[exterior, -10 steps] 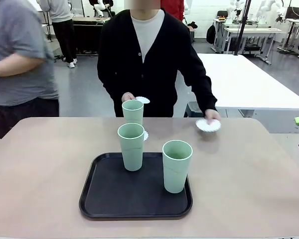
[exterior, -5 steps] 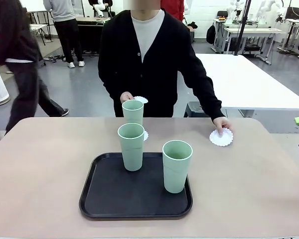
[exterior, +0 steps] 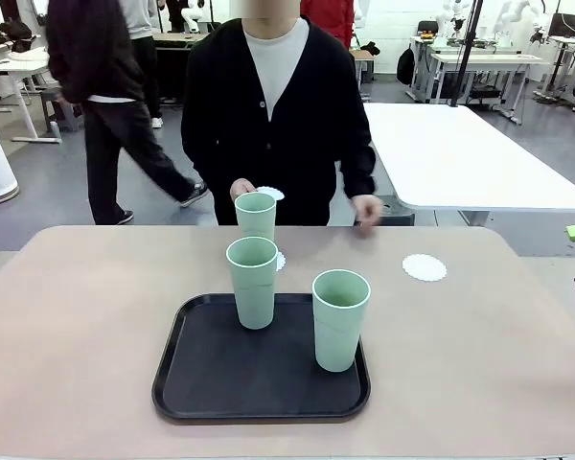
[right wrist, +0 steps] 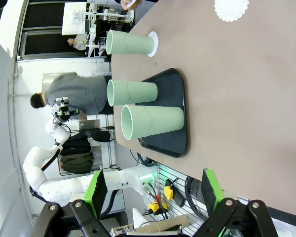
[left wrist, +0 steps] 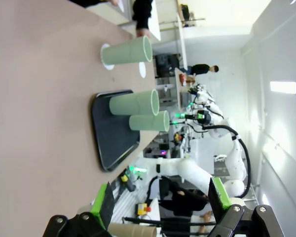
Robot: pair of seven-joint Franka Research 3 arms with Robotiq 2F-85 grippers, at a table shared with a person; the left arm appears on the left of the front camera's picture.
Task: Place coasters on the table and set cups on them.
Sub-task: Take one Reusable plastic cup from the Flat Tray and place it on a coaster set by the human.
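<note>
Two mint-green cups (exterior: 253, 283) (exterior: 340, 319) stand upright on the black tray (exterior: 201, 383). Behind the tray a third cup (exterior: 256, 217) stands on a coaster (exterior: 281, 261) on the beige table (exterior: 77, 316). Another coaster (exterior: 425, 267) lies flat on the table's right side, with nothing on it. The person holds one more coaster (exterior: 270, 194) in one hand; the other hand (exterior: 367, 209) hovers off the table. My left gripper (left wrist: 162, 200) is open and holds nothing, far from the cups (left wrist: 128, 51). My right gripper (right wrist: 153, 190) is likewise open, well short of the tray (right wrist: 180, 113) and the bare coaster (right wrist: 231, 8).
The person in black stands at the table's far edge. A white rectangular table (exterior: 460, 153) stands behind at the right, and another person walks past at the back left. Bare tabletop lies to the left and right of the tray.
The person laid a coaster down on the table's right side, let go and drew that hand back toward the body. Cups and tray stayed put. A passer-by crossed the background.
</note>
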